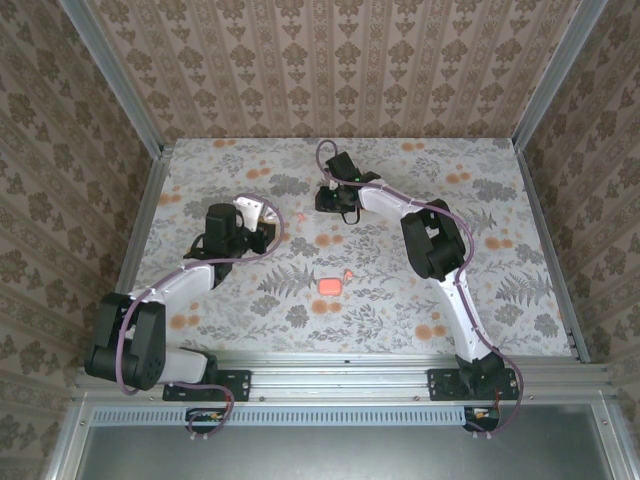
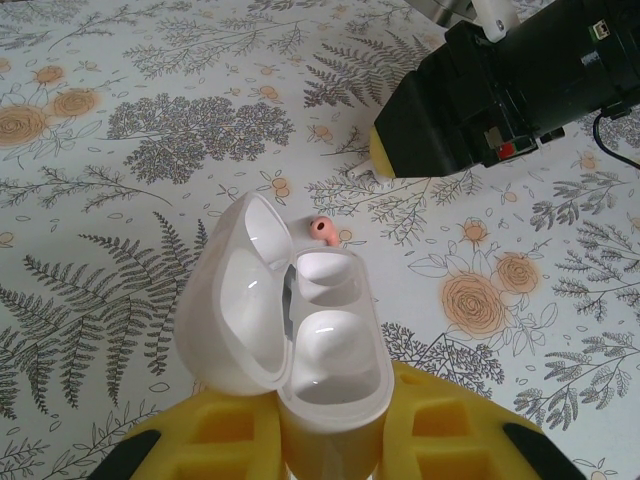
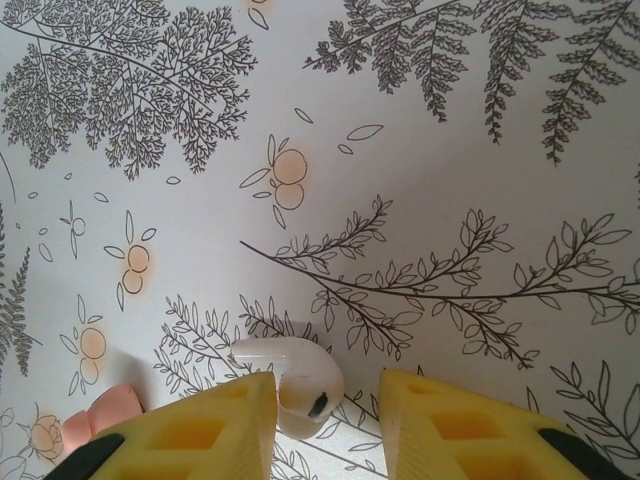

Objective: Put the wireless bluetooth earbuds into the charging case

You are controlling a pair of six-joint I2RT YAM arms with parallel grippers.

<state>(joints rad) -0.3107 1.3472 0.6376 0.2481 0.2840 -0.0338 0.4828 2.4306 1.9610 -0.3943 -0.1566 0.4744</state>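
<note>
Your table (image 1: 480,290) is the biggest thing here, with a cloth of ferns and orange flowers on it and patterned walls (image 1: 330,60) on three sides. Your left arm (image 1: 180,280) bends in from the near left corner. Your right arm (image 1: 440,250) reaches up from the near right and turns in toward the middle at its far end. Your left pincer (image 2: 335,440) is closed on the white charging case (image 2: 320,350) — its yellow fingers (image 2: 450,430) squeeze the bottom half from both sides, and the lid stands open, tipped to the left in the wrist view. The inside of the case is white and shiny, and you cannot tell if a bud sits in it. Your right pincer (image 3: 328,395) is low over the table, just past the white case, with its jaws apart. Between them lies the white earbud (image 3: 295,375) on the cloth. It sits right against the finger on the left of that wrist view, and a clear gap shows on its other side, so nothing is gripped there. A pink case (image 1: 330,285) lies with a pink earbud beside it on the table nearer to you, between the two arms and apart from both pincers. Another pink earbud (image 2: 322,229) lies on the cloth between the white case and the right pincer — near the white earbud.
</note>
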